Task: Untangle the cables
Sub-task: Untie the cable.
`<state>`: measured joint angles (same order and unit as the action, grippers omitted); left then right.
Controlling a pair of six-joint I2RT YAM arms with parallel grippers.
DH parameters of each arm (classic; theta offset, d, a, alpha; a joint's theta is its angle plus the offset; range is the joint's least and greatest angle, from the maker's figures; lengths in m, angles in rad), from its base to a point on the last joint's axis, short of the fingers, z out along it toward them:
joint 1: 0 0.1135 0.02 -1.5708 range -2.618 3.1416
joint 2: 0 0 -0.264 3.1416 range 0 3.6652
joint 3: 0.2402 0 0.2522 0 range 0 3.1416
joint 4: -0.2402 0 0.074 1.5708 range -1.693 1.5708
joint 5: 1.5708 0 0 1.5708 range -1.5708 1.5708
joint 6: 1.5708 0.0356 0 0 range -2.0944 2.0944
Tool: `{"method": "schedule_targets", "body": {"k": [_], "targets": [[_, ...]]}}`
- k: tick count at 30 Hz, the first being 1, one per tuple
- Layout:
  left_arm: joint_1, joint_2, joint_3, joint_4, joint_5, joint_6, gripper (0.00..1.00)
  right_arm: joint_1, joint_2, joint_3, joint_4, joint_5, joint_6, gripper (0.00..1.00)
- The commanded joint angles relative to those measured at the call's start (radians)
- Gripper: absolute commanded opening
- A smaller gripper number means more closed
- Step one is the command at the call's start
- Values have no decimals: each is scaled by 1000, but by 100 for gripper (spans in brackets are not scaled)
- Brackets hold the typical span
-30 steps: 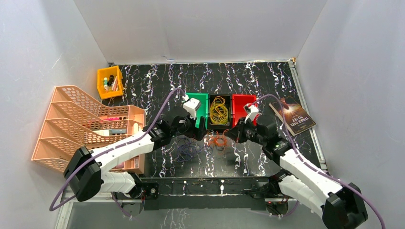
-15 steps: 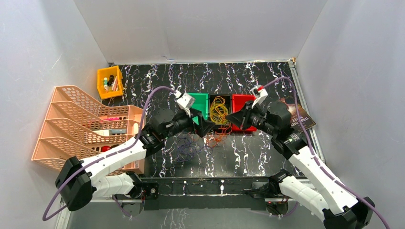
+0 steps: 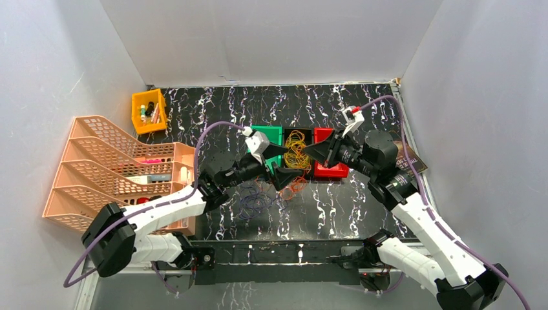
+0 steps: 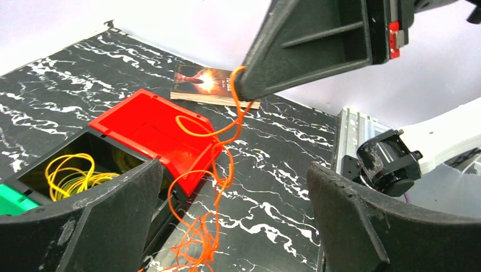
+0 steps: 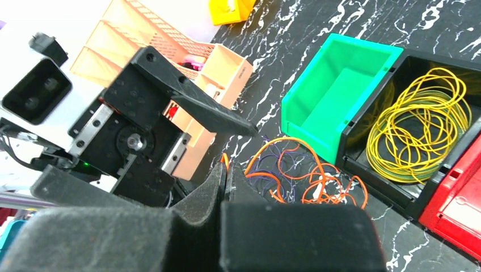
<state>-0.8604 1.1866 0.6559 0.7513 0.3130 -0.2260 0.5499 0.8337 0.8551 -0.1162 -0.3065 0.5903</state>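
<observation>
Since the earlier frame the right jaws have lifted toward the red bin [image 3: 333, 170], and the left jaws, already open, have opened slightly wider. The right jaws are clenched on an orange cable [image 4: 218, 148]. It hangs near-vertical to the tangle [image 3: 292, 187] on the table [image 3: 362, 116], just ahead of the left jaws, which are nearer and sit low, reaching forward.

Marbled table [image 3: 362, 116] bears bins [image 3: 274, 134], book [image 4: 195, 85], cables [image 3: 255, 201].

orange cable [image 4: 198, 245]: lower end cut off by the bottom edge, left wrist view
book [image 3: 417, 165]: partly hidden behind the right arm [image 3: 420, 219]
yellow bin [image 3: 150, 127]: contents too small to tell
</observation>
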Motion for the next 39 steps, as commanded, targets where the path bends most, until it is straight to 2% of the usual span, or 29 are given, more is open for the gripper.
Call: {"method": "schedule_targets", "body": {"k": [1,7,11,13,14,15,16,17,30,39], "targets": [[-27,39,46,133,58,40,98,-2,2,64,90,-22,37,0],[-54,157,45,230,2,18,98,-2,-3,77,118,-47,67,0],[-76,308,13,303,24,-59,61,-2,-34,150,127,-30,71,0],[-82,343,-37,321,18,-75,52,-2,-38,184,143,-30,70,0],[-82,366,-55,323,15,-80,42,-2,-38,209,145,-28,60,0],[-81,387,-70,323,24,-86,26,-3,-42,236,135,-10,38,0],[-82,398,-80,324,31,-94,18,-3,-46,263,118,12,13,0],[-81,406,-93,324,32,-106,16,-2,-50,283,107,37,-4,0],[-83,387,-220,324,-6,-164,16,-2,-58,470,-50,255,-259,0],[-82,389,-269,323,-43,-168,21,-2,-38,562,-71,292,-327,0]]}}
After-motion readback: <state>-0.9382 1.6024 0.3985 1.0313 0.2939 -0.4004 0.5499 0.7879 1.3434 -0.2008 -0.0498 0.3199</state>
